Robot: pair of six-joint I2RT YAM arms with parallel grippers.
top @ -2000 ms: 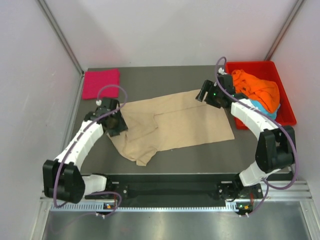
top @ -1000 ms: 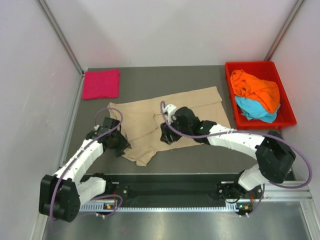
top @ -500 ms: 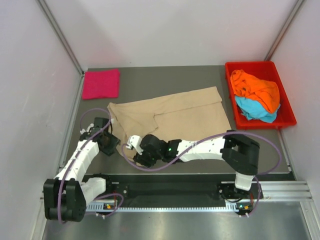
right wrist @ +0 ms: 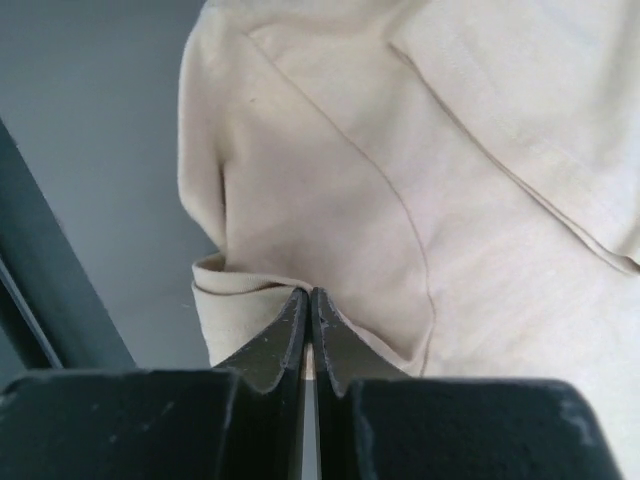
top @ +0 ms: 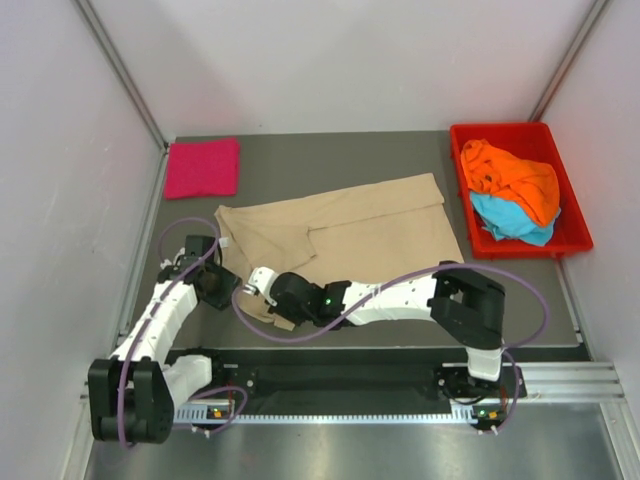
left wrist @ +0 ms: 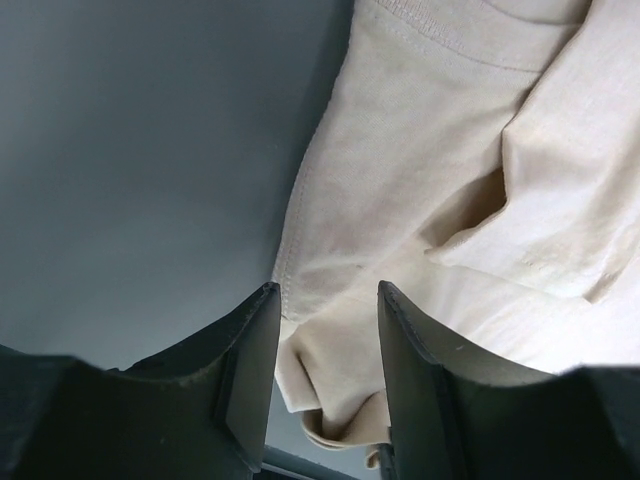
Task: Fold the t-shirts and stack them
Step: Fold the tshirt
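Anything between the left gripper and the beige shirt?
Nothing visible. The left gripper stands open right over an edge of the beige t-shirt, bare cloth showing between its fingers; the right gripper, shut on the near hem, is off to the side.

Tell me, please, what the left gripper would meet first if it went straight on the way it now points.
Most likely the beige t-shirt: its hemmed edge lies right ahead, between the open fingers of the left gripper, with bare table beside it. Depth is unclear from the wrist view.
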